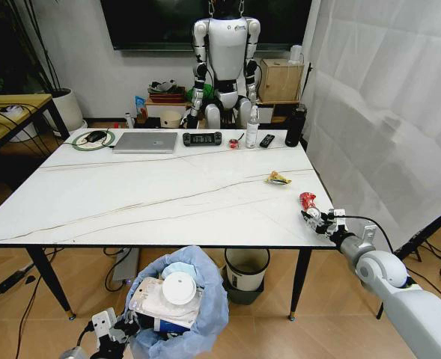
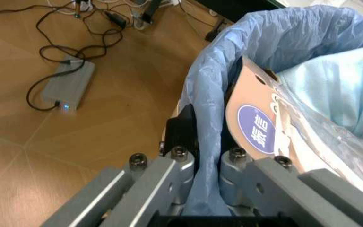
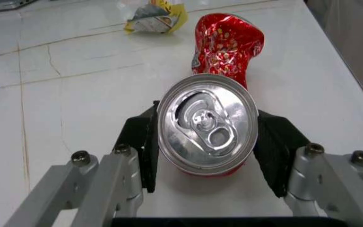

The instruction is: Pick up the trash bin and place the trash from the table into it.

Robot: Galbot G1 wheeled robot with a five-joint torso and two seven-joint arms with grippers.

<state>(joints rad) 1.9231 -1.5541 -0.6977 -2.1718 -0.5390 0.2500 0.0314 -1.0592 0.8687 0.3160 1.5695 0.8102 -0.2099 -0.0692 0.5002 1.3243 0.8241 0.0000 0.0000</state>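
Note:
The trash bin [image 1: 194, 310], lined with a puffy light-blue bag, hangs low in front of the table's [image 1: 153, 202] near edge. It holds a brown carton, a round lid and other litter. My left gripper [image 1: 117, 330] is shut on its rim; in the left wrist view the fingers [image 2: 180, 135] clamp the blue bag [image 2: 232, 52] and bin wall. On the table's right near corner lies a crushed red can [image 1: 308, 200], and my right gripper [image 1: 317, 218] is shut on it. In the right wrist view the pads [image 3: 142, 150] press both sides of the can [image 3: 208, 124]. A yellow wrapper [image 1: 278, 178] [image 3: 154, 18] lies just beyond.
Along the table's far edge sit a laptop [image 1: 145, 142], game controller [image 1: 202, 138], remote [image 1: 267, 140] and bottles [image 1: 296, 126]. A humanoid robot [image 1: 224, 60] sits behind. Another bin [image 1: 246, 271] sits under the table, a white screen [image 1: 385, 112] hangs right, and a power brick [image 2: 68, 85] with cables lies on the floor.

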